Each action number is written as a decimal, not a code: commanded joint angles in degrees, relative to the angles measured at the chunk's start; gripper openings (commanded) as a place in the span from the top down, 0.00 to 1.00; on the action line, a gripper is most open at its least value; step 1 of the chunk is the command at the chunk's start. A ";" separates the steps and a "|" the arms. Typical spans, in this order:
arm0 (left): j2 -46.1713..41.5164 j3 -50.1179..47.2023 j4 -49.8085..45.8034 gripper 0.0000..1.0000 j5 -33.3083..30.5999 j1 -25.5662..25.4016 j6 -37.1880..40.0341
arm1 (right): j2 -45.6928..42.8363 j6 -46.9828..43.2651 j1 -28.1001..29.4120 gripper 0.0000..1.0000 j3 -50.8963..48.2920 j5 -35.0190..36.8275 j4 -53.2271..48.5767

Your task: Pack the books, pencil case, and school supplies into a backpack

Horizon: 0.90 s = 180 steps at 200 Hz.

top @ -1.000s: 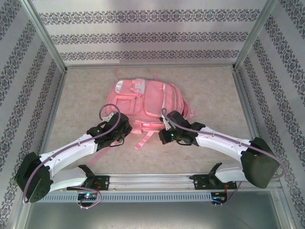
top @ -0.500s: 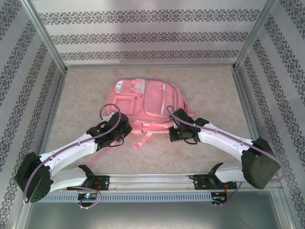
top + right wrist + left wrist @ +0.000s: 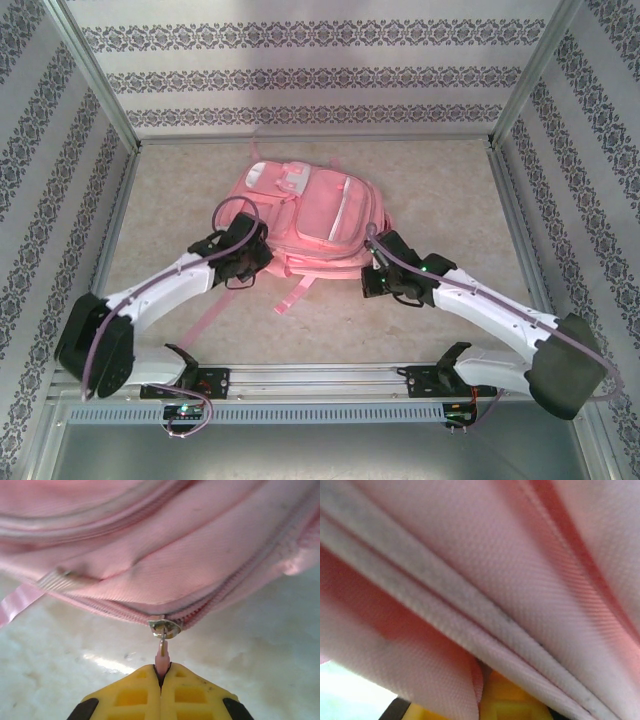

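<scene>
The backpack [image 3: 310, 210], flat on the bench [image 3: 180, 200], is soft, floppy, probably light, best held where right jaws pinch its zip pull [image 3: 161, 657] and left jaws clamp a fabric fold [image 3: 455, 690].

The backpack [image 3: 200, 555] is sewn of matt pink cloth with a fine grainy weave. Its zip slider [image 3: 164, 626] is made of shiny metal, the zip pull [image 3: 161, 660] of smooth pink plastic. The right gripper [image 3: 161, 672] is moulded in matt yellow plastic. The table [image 3: 260, 645] is finished pale, marbled and glossy.
</scene>
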 commanded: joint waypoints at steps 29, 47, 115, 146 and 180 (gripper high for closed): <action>12.23 16.27 -1.89 0.69 9.48 3.33 13.27 | 6.40 5.64 10.65 1.00 0.87 -6.58 10.54; 9.82 15.12 -2.03 0.57 9.04 3.81 11.51 | 10.93 8.17 12.19 1.00 2.73 -6.97 15.43; -8.70 -4.68 4.80 0.42 14.30 4.27 -2.21 | 19.99 13.45 13.04 1.00 7.64 -10.45 25.80; -13.89 -10.83 11.77 0.31 16.11 3.67 -5.14 | 19.97 13.54 13.04 1.00 7.19 -11.00 27.01; -12.09 -12.20 19.21 0.32 18.09 1.61 -6.09 | 18.51 13.81 12.94 1.00 5.16 -11.17 29.04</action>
